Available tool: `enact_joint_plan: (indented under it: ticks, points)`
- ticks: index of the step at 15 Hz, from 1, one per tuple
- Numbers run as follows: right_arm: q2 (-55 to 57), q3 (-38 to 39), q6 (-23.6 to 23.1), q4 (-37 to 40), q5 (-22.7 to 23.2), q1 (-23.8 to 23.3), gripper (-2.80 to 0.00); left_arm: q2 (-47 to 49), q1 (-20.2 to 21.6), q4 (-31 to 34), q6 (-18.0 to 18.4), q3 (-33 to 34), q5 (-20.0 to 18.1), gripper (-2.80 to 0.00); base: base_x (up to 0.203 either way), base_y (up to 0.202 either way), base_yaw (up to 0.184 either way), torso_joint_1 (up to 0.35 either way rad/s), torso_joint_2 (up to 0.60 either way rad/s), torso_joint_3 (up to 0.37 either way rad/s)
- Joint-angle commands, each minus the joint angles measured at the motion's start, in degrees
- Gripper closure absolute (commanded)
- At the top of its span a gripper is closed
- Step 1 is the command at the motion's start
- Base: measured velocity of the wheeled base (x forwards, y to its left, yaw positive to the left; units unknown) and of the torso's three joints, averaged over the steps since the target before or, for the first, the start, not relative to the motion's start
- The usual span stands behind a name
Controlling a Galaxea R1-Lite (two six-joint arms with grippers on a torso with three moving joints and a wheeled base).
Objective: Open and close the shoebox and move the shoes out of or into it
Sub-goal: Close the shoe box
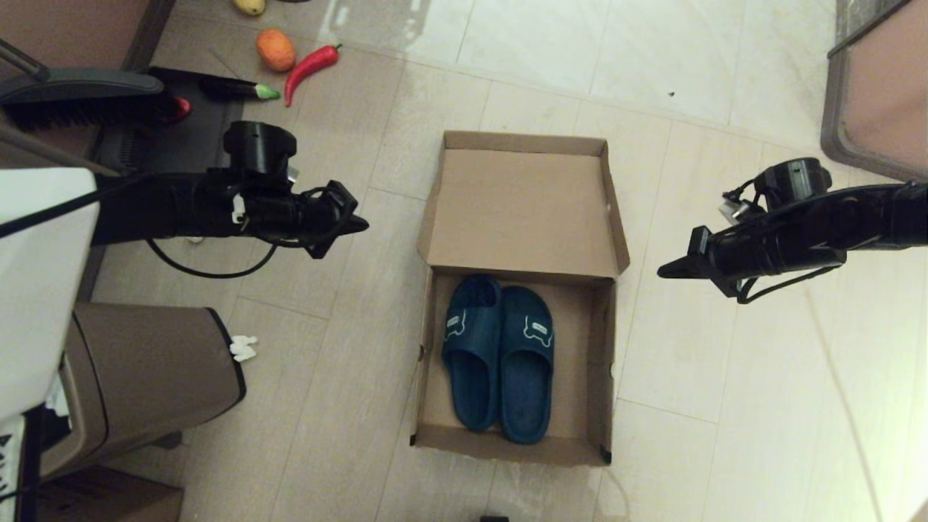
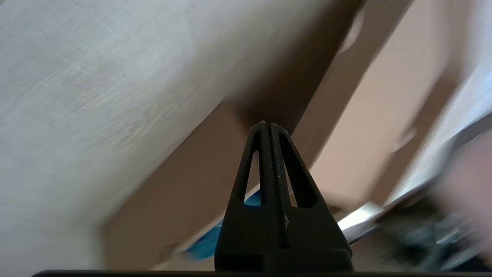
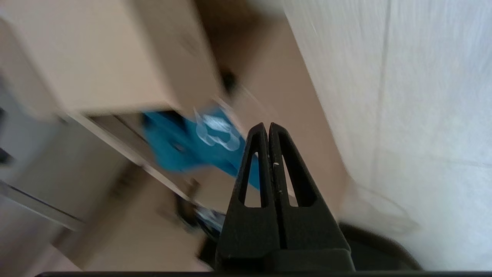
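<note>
The brown cardboard shoebox (image 1: 599,362) stands open on the floor, its hinged lid (image 1: 522,206) folded back on the far side. Inside lie the two dark teal slippers (image 1: 499,355) side by side, bear patches on their straps. My left gripper (image 1: 360,225) hovers shut and empty above the floor left of the lid. To the right of the box my right gripper (image 1: 663,272) is shut and empty too. In the left wrist view the gripper (image 2: 265,124) points at the shoebox (image 2: 184,184). The right wrist view has the gripper (image 3: 268,124) before a slipper (image 3: 184,148).
A tan trash bin (image 1: 138,377) stands near left with a white scrap (image 1: 243,348) beside it. An orange fruit (image 1: 275,49), a red pepper (image 1: 310,67) and an eggplant (image 1: 228,88) lie on the floor at far left. A furniture edge (image 1: 870,94) is at far right.
</note>
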Motion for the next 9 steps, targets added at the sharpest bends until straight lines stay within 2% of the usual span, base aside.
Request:
enact_joint_plan:
  ticks: [1,4,5,7,8,9]
  points:
    - [0.6,-3.7,1.9,2.9,0.1,0.1,0.0,0.4,0.3,-0.2,-4.5,0.0,-0.2,0.0,0.0,0.0,0.0,0.0,0.0,0.0]
    - [0.0,-4.0,5.6,5.2,0.2,0.0,0.0,0.6,1.1,-1.1,-8.3,0.0,2.3,0.0,0.0,0.0,0.0,0.0,0.0,0.0]
    - [-0.6,-4.3,7.6,5.2,0.2,0.1,0.0,-0.2,1.3,0.0,-8.2,0.0,2.4,0.0,0.0,0.0,0.0,0.0,0.0,0.0]
    - [-1.1,-4.2,8.3,5.1,0.1,-0.1,0.0,-0.8,1.3,5.2,-4.7,0.0,2.0,0.0,0.0,0.0,0.0,0.0,0.0,0.0]
    - [-1.7,-3.9,8.3,5.2,0.0,-0.5,0.0,-1.4,1.4,7.8,-2.6,0.0,-0.7,0.0,0.0,0.0,0.0,0.0,0.0,0.0]
    - [-3.1,-3.4,8.0,5.4,0.0,-1.4,0.0,-1.9,1.7,9.6,0.3,0.1,-6.3,0.0,0.0,0.0,0.0,0.0,0.0,0.0]
